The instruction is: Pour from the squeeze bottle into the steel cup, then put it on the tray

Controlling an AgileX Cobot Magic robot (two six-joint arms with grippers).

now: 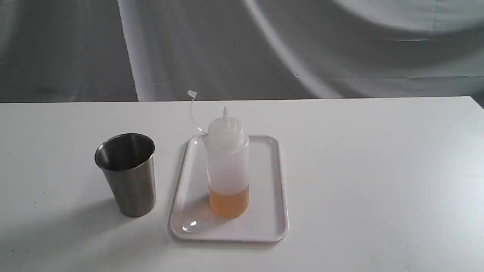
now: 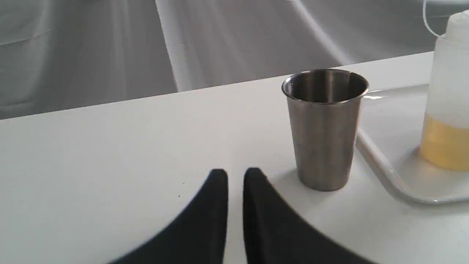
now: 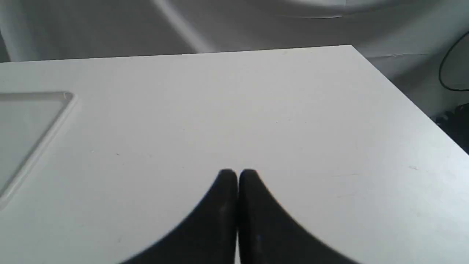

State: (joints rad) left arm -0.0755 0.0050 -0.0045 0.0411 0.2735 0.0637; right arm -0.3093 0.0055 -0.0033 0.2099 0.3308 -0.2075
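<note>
The squeeze bottle (image 1: pixel 228 166) stands upright on the white tray (image 1: pixel 270 211), with orange-yellow liquid in its lower part and its cap strap curling up behind it. Left of the tray, the steel cup (image 1: pixel 128 173) stands upright on the table. In the left wrist view my left gripper (image 2: pixel 235 172) hovers well above bare table, short of the steel cup (image 2: pixel 324 128). Its fingers are all but shut, a thin slit apart, and hold nothing. The bottle (image 2: pixel 447 99) and tray (image 2: pixel 388 172) lie to the right of the cup. My right gripper (image 3: pixel 238 172) is shut and empty, off to the side of the tray (image 3: pixel 55 121). Neither arm shows in the exterior view.
The white table (image 1: pixel 378 170) has its far edge against a grey draped cloth (image 1: pixel 264 45). The right wrist view shows the table's far corner (image 3: pixel 350 47) and a dark cable (image 3: pixel 454 66) beyond it.
</note>
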